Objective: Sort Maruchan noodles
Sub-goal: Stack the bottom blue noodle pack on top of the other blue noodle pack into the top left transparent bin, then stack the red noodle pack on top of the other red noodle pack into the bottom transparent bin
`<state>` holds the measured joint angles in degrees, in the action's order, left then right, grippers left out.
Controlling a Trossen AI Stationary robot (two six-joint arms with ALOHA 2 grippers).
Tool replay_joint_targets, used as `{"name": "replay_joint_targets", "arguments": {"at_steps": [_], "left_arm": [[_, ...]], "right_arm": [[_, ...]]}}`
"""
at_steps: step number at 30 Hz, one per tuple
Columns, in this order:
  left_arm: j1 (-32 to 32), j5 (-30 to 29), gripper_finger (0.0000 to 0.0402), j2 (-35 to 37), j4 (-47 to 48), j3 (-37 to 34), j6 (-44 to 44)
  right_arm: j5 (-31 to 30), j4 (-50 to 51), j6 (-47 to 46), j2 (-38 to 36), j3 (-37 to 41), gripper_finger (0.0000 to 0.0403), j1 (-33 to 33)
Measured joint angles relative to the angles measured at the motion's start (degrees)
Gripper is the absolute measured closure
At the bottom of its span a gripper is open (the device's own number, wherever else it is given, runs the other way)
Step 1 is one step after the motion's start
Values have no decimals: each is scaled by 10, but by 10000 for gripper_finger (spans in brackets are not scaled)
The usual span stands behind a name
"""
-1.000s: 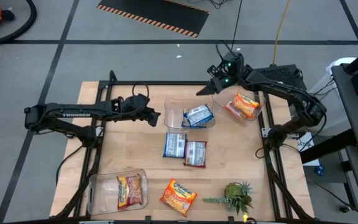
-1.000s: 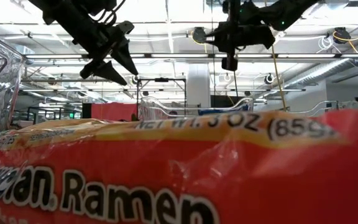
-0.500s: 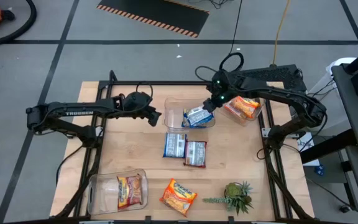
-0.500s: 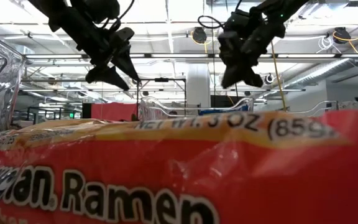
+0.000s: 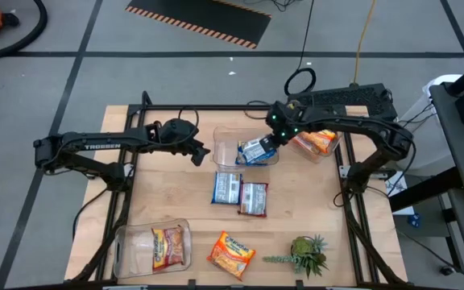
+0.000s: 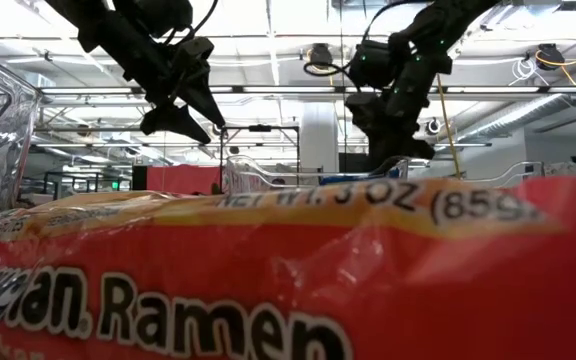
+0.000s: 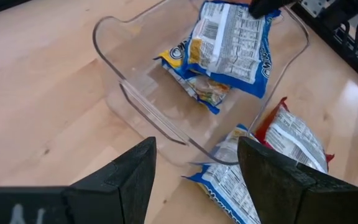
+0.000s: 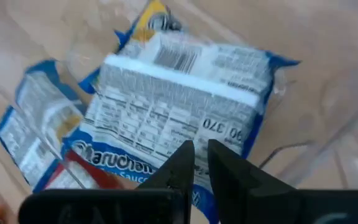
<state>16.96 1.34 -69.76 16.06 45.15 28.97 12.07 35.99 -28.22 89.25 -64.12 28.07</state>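
Observation:
In the high view, two blue-and-yellow packets lie stacked in the clear middle bin. My right gripper is low over the top packet, fingers shut. My left gripper hangs open just left of that bin, touching nothing; its wrist view looks down on the bin. A blue packet and a red-brown packet lie flat on the table. An orange packet lies near the near edge. Orange packets sit in the right bin. My right gripper comes slanting down from the table's far right, its shut fingertips right at the top blue packet's edge. Whether they touch the wrapper I cannot tell. The packet lies on the other one in the bin.
A third clear bin at the near left corner holds a red-and-orange packet. A small green spiky plant stands near the near right corner. The low view is filled by an orange-red ramen wrapper close to the camera.
My right gripper has swung from above the table's far edge toward the near side and dropped down to the blue packets in the middle bin. The packets have stayed where they were.

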Motion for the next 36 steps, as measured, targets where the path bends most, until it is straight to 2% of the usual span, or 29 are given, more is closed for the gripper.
{"name": "replay_joint_targets", "arguments": {"at_steps": [8, 13, 17, 22, 25, 32, 36], "left_arm": [[-13, 8, 172, 0, 0, 0, 19], [-33, 8, 172, 0, 0, 0, 30], [-54, 8, 172, 0, 0, 0, 30], [-79, 8, 172, 0, 3, 0, 14], [-89, 8, 172, 0, 12, 0, -3], [-84, 8, 172, 0, 83, 0, -5], [-84, 8, 172, 0, 119, 0, -6]], "right_arm": [[-2, -31, -11, 36, 0, 365, -18], [0, -46, -50, 41, 0, 365, -31], [-7, -72, -92, 10, 0, 365, -45], [-74, -98, -136, -51, 0, 365, -72], [-89, -87, -162, -82, 0, 365, -84], [-90, -35, -226, -124, 2, 365, -143], [-90, -34, -294, -136, 25, 361, -180]]}}
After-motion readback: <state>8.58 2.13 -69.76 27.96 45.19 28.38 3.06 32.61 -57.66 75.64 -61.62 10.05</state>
